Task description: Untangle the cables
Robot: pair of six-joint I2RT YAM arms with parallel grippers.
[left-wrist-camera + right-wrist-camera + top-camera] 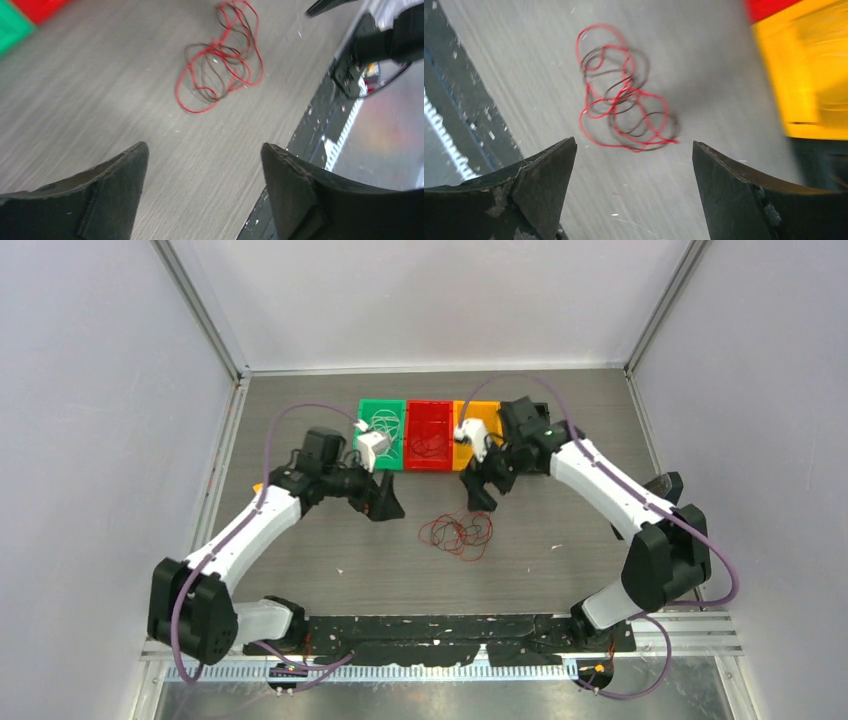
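Even, diffuse light from above fills the top view, which is sharp, with only faint soft shadows on the table (330,540). Both wrist views are softer. The cables (624,107) smear with motion blur, the yellow bin (809,75) is blurred and overbright, and glare washes the metal strip (390,130) in the left wrist view.

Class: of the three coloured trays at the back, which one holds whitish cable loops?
The green tray, leftmost in the overhead view: pale loops lie in it. The red tray beside it holds darker wires; the orange tray is partly hidden.
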